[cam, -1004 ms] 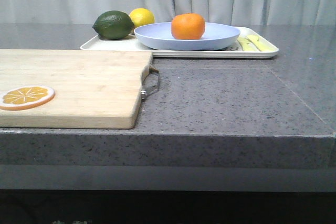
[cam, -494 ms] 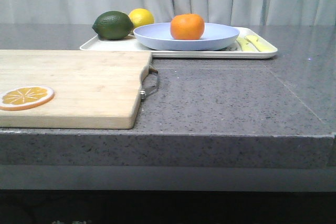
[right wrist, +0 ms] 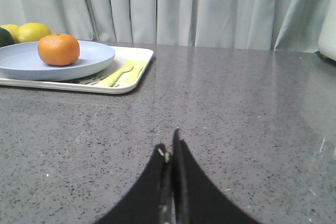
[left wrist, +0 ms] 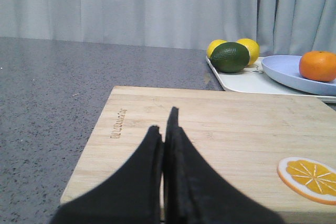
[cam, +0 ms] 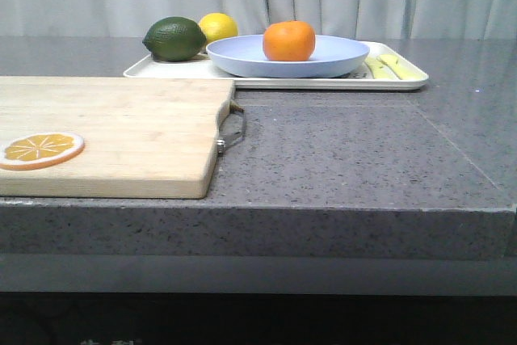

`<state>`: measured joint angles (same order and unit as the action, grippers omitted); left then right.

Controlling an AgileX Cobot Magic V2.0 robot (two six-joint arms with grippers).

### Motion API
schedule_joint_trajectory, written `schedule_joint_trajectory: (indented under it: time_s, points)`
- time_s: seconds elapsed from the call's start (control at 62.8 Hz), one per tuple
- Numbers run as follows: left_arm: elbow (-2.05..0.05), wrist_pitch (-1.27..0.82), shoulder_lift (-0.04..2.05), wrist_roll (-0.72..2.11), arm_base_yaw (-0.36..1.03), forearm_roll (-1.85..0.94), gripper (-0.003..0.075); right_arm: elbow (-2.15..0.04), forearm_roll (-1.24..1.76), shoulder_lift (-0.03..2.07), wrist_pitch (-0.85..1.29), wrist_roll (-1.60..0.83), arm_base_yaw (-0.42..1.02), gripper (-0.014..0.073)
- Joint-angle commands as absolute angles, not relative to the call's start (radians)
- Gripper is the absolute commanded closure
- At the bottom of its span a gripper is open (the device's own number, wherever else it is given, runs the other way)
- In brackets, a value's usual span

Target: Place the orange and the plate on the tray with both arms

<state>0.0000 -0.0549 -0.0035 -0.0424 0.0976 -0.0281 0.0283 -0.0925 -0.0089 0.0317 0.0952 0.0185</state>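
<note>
We see the round bright-orange orange (cam: 288,40) sitting in the shallow pale lavender-blue plate (cam: 339,57), and this plate rests on the flat cream-white rectangular tray (cam: 404,80) near the far edge of the grey speckled counter (cam: 347,159). A dark green avocado-like fruit (cam: 174,39) and a yellow lemon (cam: 218,26) lie on the tray too, at its left end, and pale yellow cutlery (cam: 390,66) lies at its right end. The left gripper (left wrist: 165,129) is held short of the light wooden cutting board (cam: 113,131), which carries a flat orange slice (cam: 40,149), at the near left of the counter; its fingers are pressed together and hold nothing. The right gripper (right wrist: 171,153) is short of the bare counter, well apart from the tray, its fingers also closed and empty. We judge that the placing is done. For the step in hand, we would keep both arms low and away from the tray, so that nothing pushes the plate or makes the orange roll.
</note>
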Motion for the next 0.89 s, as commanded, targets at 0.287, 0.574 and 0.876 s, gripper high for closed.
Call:
schedule_joint_trajectory:
  time_s: [0.287, 0.574, 0.876]
  points:
    - [0.006, 0.028, -0.024, -0.044, 0.103, -0.037, 0.0738, 0.023, 0.008, -0.033, -0.056, 0.030, 0.012, 0.0662]
    - [0.006, 0.028, -0.024, -0.044, 0.103, -0.037, 0.0738, 0.023, 0.068, -0.033, -0.056, -0.020, 0.012, 0.0662]
    - [0.006, 0.028, -0.024, -0.044, 0.103, -0.037, 0.0738, 0.023, 0.068, -0.033, -0.056, -0.020, 0.012, 0.0662]
